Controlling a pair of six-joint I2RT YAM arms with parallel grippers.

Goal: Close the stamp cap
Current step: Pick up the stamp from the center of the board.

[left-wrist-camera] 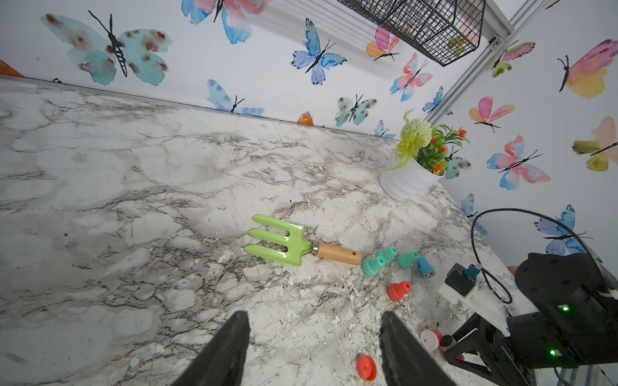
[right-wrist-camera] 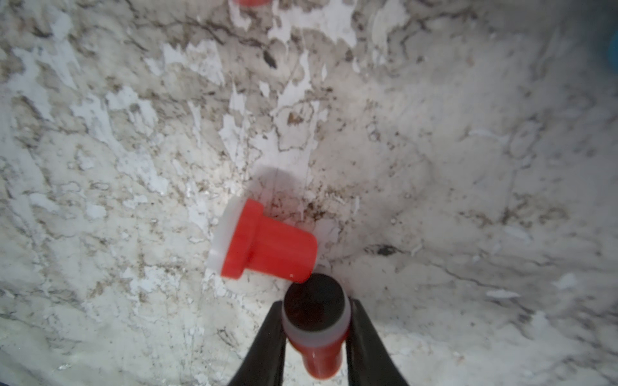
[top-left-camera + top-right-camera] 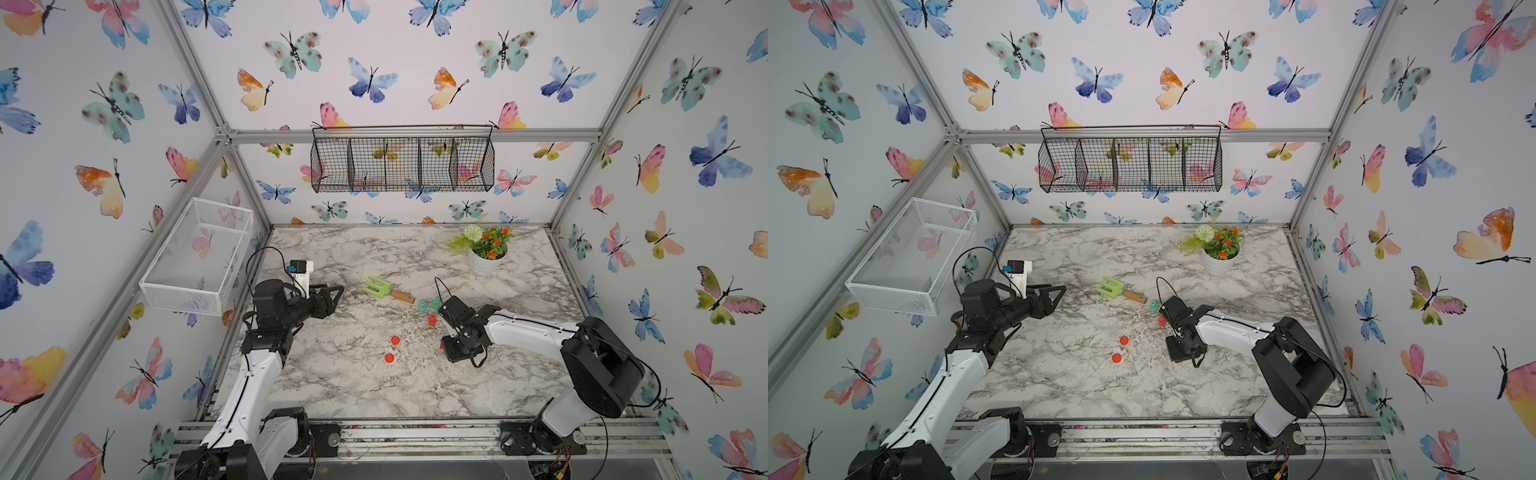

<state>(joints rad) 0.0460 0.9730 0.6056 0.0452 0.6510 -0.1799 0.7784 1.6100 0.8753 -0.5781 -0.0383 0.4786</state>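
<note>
The right fingers [image 2: 267, 347] are clamped on a red stamp [image 2: 317, 334], one on each side of its barrel. Its dark face is bare and turned toward the wrist camera. Just beside it a second stamp [image 2: 267, 244] lies on its side with a white cover on. All this sits on the robot's side of the green fork [image 3: 386, 289], a little past its handle end.

Two loose red caps [image 3: 395, 340] lie flat, also on the robot's side of the fork, well apart from it. The left fingers [image 1: 227, 351] stand apart and empty, off beyond the fork's prongs.

The stamp looks light, hard and smooth, so I'd guess it could twist or slip under a sideways push. The barrel seems the right place to hold, clear of the inky face. A cap is thin and low, so probably best pinched across its rim.
</note>
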